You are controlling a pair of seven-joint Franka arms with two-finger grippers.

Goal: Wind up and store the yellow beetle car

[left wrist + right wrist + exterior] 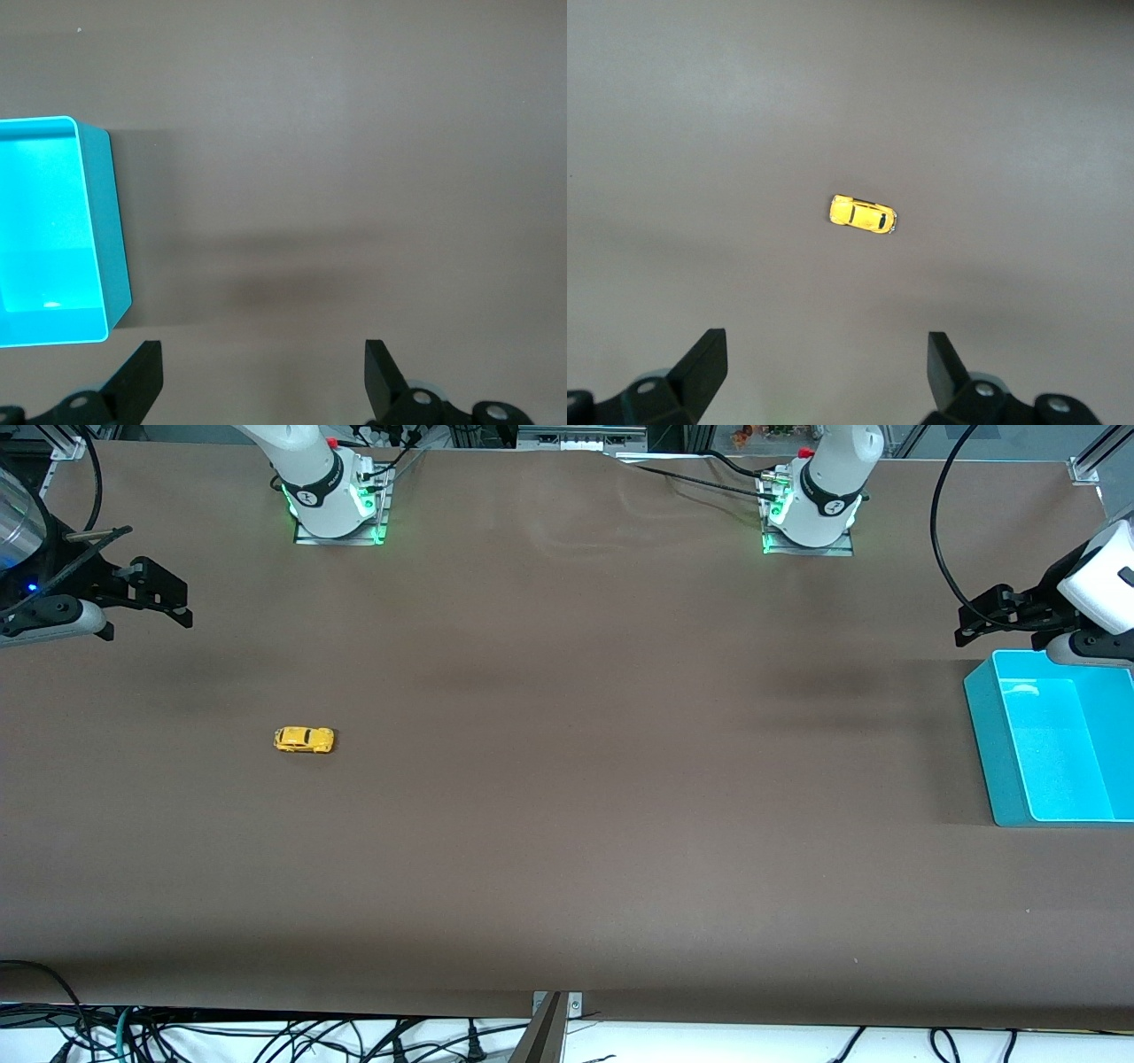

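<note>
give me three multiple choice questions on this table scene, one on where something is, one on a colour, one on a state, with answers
1. Where does the toy car sit?
A. in the bin
B. on the table, toward the right arm's end
C. in a gripper

2. What colour is the bin?
A. red
B. white
C. turquoise

3. How is the right gripper?
A. open and holding nothing
B. shut on the car
C. pressing on the bin

Answers:
1 B, the car rests on the bare brown table, apart from both arms.
2 C, its walls and floor are turquoise, and it stands at the left arm's end, under the open left gripper.
3 A, its fingers stand spread above the table with the car lying free below them.
</note>
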